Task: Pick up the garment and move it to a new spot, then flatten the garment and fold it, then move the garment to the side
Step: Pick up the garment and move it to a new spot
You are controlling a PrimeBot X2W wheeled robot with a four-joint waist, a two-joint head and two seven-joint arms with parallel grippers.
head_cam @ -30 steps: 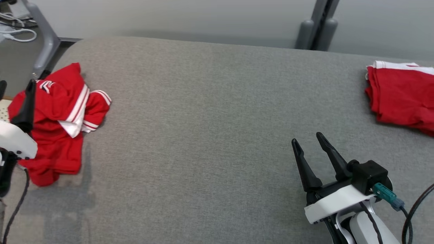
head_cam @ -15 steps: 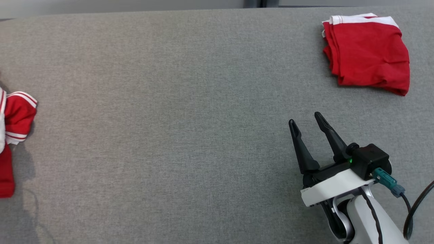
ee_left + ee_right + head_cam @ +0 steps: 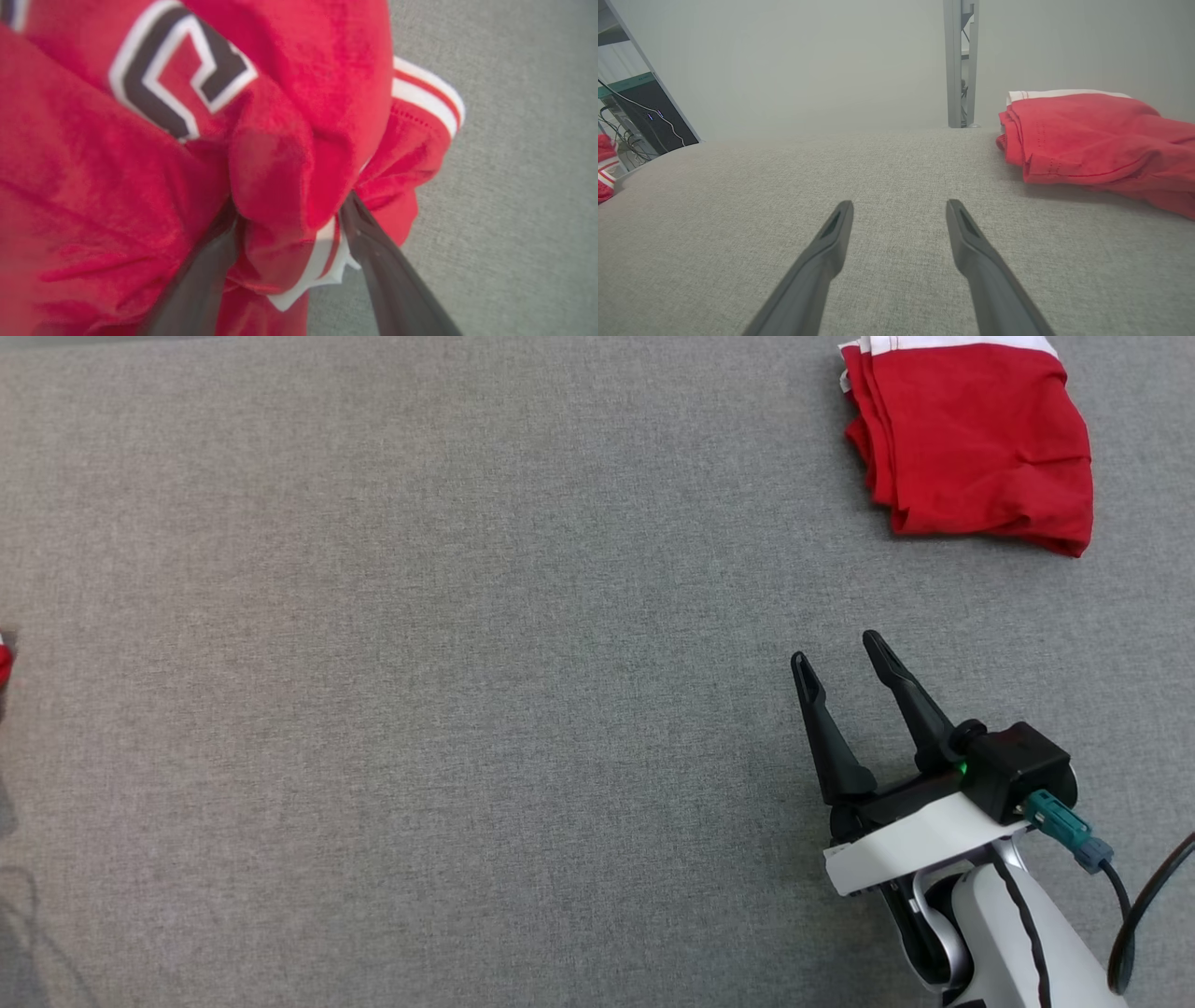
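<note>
Two red garments are counted on the grey surface [image 3: 467, 663]. The crumpled garment [image 3: 117, 186] is straddled by the left gripper [image 3: 290, 205], fingers spread. The folded garment [image 3: 976, 439] is located beyond the right gripper [image 3: 836, 647], fingers spread, empty.

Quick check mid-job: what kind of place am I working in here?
Probably a robotics lab or test bay: a grey fabric-covered worktop, a bare metal post against a plain wall, and cabled electronics off to one side.
</note>
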